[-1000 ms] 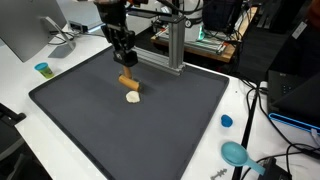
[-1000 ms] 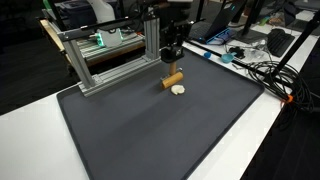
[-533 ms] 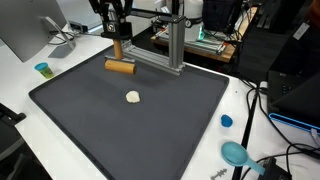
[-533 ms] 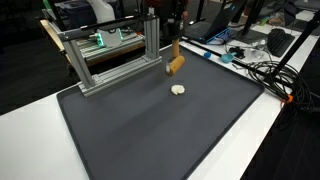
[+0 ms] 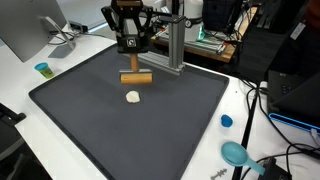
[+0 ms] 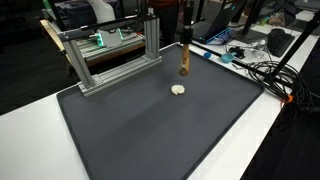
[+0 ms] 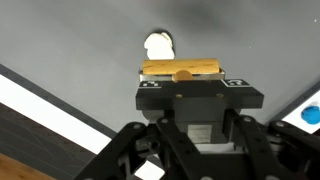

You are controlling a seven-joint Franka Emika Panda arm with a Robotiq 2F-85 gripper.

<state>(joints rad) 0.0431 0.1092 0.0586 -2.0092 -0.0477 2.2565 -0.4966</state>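
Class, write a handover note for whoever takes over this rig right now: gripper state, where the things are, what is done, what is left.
Gripper: shut on the wooden piece, pointing down.
Wooden piece: held above the grey mat, close to the white lump and not touching it.
Done: piece is picked up.
Left: piece not yet set down; white lump lies free on the mat.

The roller (image 5: 136, 77) is tan, the lump (image 5: 133, 97) cream, the mat (image 5: 180, 120) dark grey, the pincer (image 5: 106, 9) black, the counter (image 5: 25, 85) white.
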